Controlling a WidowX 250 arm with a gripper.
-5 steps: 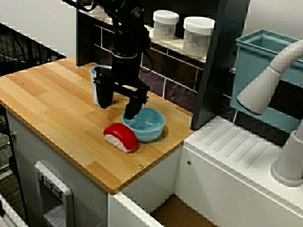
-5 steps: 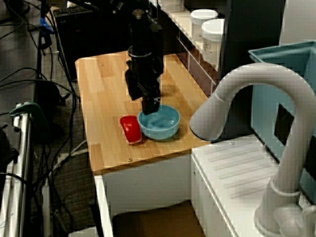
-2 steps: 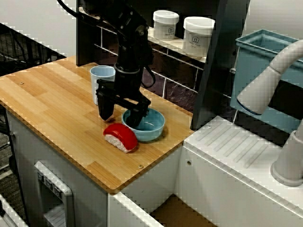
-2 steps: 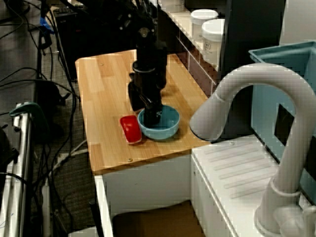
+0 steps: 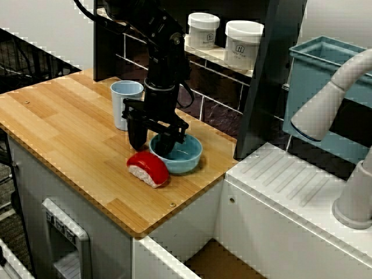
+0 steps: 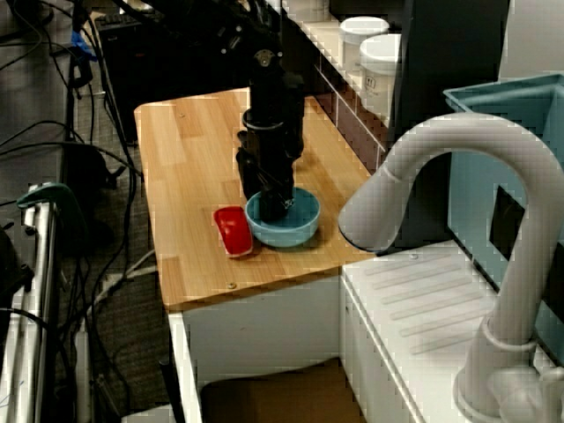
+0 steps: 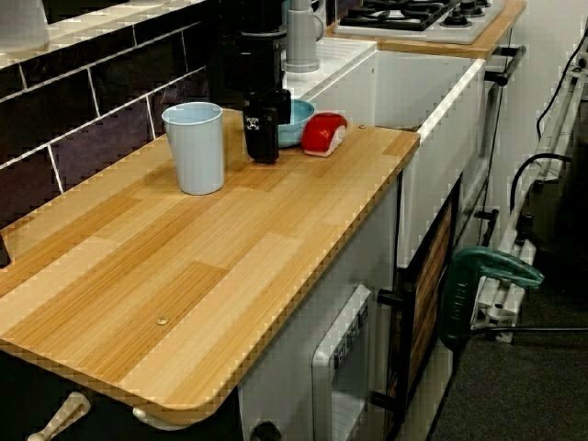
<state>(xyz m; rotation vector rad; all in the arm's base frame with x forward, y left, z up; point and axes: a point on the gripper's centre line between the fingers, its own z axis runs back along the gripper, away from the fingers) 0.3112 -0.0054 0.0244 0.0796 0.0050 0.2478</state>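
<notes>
My black gripper points straight down at the left rim of a light blue bowl on the wooden counter. It is open. One finger hangs inside the bowl and the other stands outside it, so the rim lies between them. A red-and-white sushi piece lies against the bowl's front left, just below the outer finger. A pale blue cup stands upright behind the gripper. In the view from the sink side, the gripper dips into the bowl beside the sushi. The view along the counter shows cup, gripper, bowl and sushi in a row.
Two white jars sit on a shelf behind the arm, with a dark upright post to the right. A grey faucet and a blue bin stand past the counter's right edge, over a white drainboard.
The gripper has come down over the bowl's left rim. Its fingers stand a little closer together. Bowl, sushi and cup have not moved.
</notes>
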